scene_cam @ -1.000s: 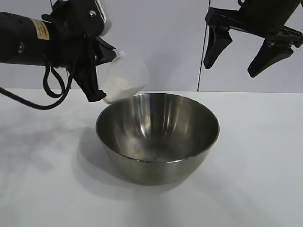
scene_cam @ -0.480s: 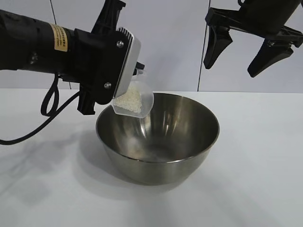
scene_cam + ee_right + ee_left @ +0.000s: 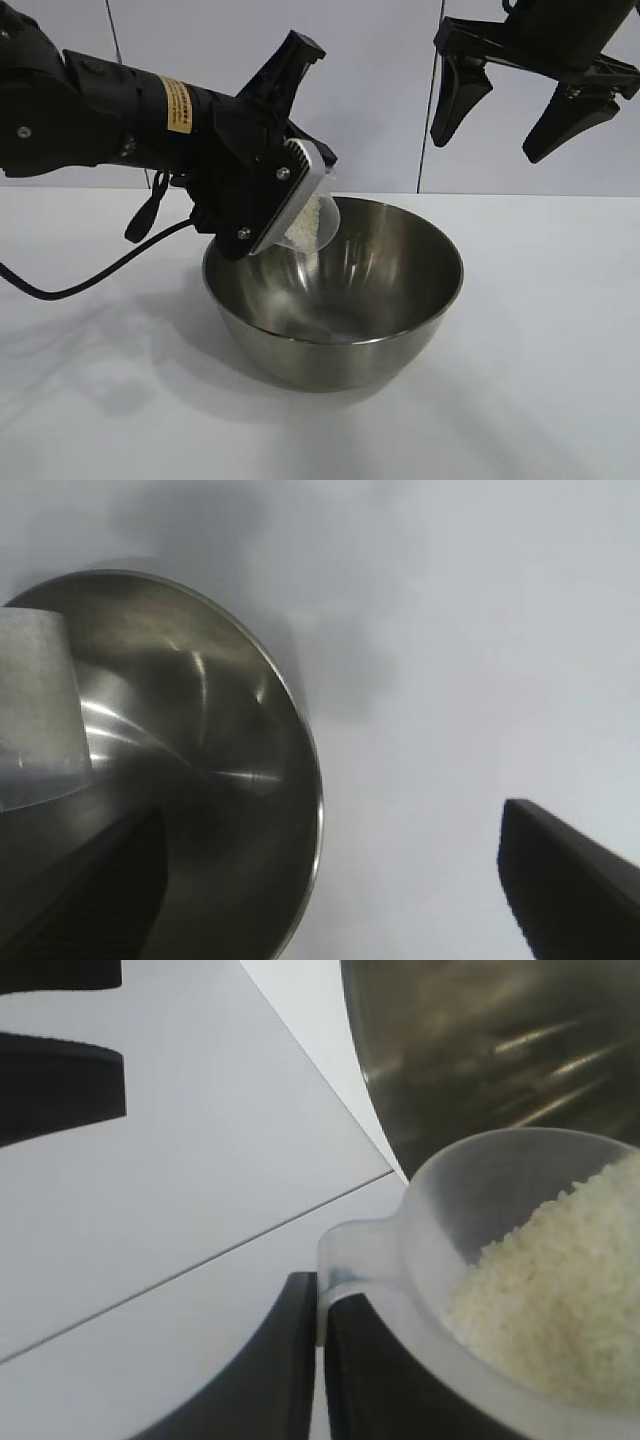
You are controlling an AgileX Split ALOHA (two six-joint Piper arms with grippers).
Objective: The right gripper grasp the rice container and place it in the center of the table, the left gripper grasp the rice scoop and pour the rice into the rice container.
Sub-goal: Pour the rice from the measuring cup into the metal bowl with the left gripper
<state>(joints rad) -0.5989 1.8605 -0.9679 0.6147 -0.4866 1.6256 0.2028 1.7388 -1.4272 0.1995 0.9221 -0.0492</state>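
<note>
Fingers of the left gripper (image 3: 300,195) clamp the rice scoop (image 3: 318,222), tipped over the far left part of the rice container (image 3: 335,300) on the table (image 3: 540,380); the right gripper (image 3: 520,105) hangs spread wide above. Left wrist view: fingers (image 3: 285,1360) pinch the handle, rice (image 3: 545,1305) just beyond them. Right wrist view: bowl below the parted fingers (image 3: 570,880).

Plain flat white table (image 3: 540,330): carried one large round shiny stainless-steel rice container (image 3: 335,310), upright near the middle, its grey shadow falling on the tabletop to the exterior view's left.
</note>
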